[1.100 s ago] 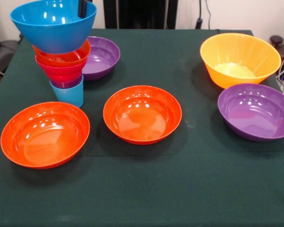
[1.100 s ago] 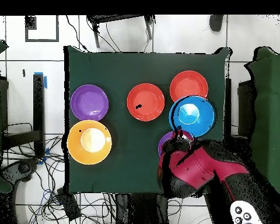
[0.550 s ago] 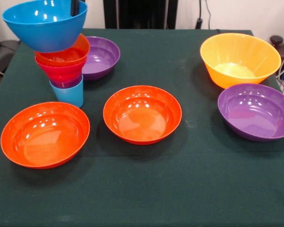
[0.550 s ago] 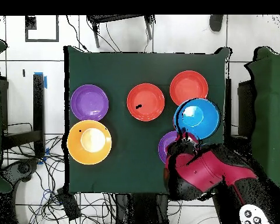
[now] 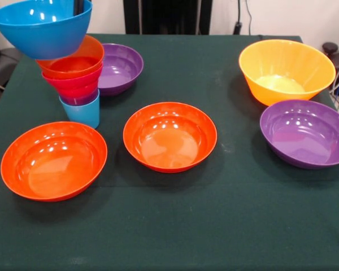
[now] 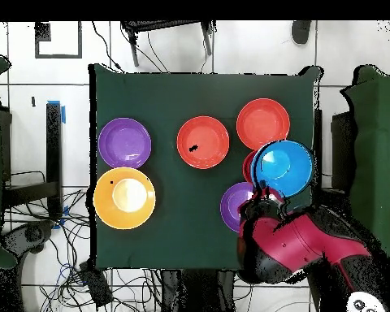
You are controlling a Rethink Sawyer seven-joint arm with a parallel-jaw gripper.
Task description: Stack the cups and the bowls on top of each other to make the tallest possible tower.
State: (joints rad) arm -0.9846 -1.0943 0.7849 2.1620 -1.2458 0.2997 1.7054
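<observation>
Tower (image 5: pixel 73 84) left, behind two bowls (image 5: pixel 53 161) (another bowl (image 5: pixel 120 69) beside)

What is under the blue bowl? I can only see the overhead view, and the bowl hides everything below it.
Observer: In the front view, the gripper holds the blue bowl above a stack. Below it are a small orange bowl, a pink bowl, a purple cup and a light blue cup.
Operator: Is the blue bowl held straight?
Observer: No. Its rim slopes, and it hangs out past the small orange bowl on one side.
Operator: Which is deeper, the yellow bowl or the purple one beside it?
Observer: The yellow-orange bowl. Its walls rise higher than the purple bowl's.
</observation>
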